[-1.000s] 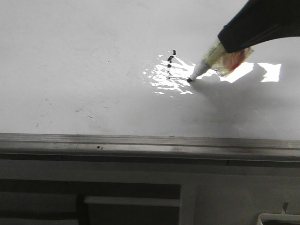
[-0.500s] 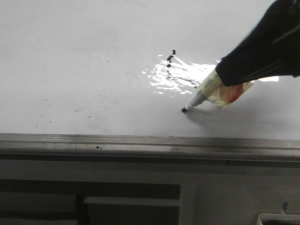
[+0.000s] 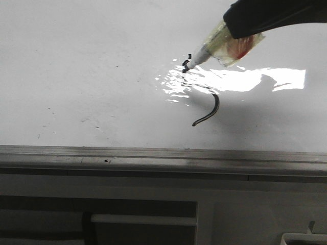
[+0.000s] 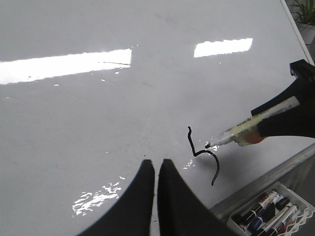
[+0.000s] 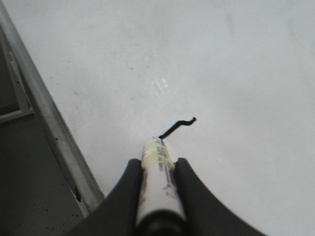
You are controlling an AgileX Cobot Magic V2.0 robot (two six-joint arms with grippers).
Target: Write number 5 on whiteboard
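Note:
The whiteboard (image 3: 76,61) is glossy white with glare. On it is the number 5 (image 3: 216,104), a thin black line with a short upper stroke and a curved hooked tail; it also shows in the left wrist view (image 4: 191,142) and partly in the right wrist view (image 5: 179,125). My right gripper (image 3: 245,28) is shut on a clear-bodied marker (image 3: 214,43). The marker's tip is by the upper stroke; I cannot tell if it touches. The right wrist view shows the marker (image 5: 157,177) clamped between the fingers. My left gripper (image 4: 156,164) is shut and empty, above the board beside the line.
A grey aluminium edge strip (image 3: 153,158) runs along the board's near side, with grey panels (image 3: 143,219) beyond it. A white tray holding several markers (image 4: 270,216) sits past the strip. A plant (image 4: 305,10) is at the far corner.
The marker tip swept from the middle of the figure towards the edge strip, leaving the curved tail. It then moved back up to the upper stroke. The left gripper has not visibly moved.

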